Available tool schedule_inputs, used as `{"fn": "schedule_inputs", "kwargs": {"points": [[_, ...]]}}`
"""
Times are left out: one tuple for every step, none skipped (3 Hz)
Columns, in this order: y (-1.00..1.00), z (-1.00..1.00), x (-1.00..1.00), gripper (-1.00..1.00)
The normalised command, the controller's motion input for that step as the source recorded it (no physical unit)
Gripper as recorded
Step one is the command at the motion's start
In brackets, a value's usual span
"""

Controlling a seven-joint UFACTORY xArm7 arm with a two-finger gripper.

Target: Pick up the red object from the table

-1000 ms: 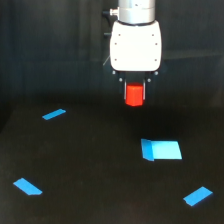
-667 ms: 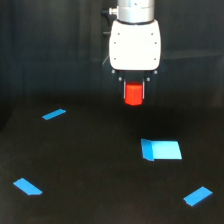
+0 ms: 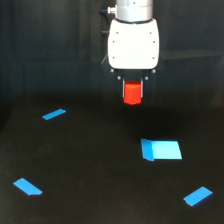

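Note:
The red object is a short red-orange cylinder hanging in the air above the black table. My gripper is shut on it, its dark fingers pressing on both sides, under the white arm body at the top centre of the exterior view. The cylinder's lower end pokes out below the fingers, well clear of the table's surface.
A flat blue block lies on the table below and to the exterior view's right of the gripper. Blue strips lie at the left, the lower left and the lower right.
The gripper has risen slightly with the red object still held in it. The blue block and strips have not moved.

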Motion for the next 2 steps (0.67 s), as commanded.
{"fn": "schedule_inputs", "kwargs": {"points": [[0.01, -0.02, -0.06, -1.0], [0.05, 0.01, 0.03, -0.95]]}}
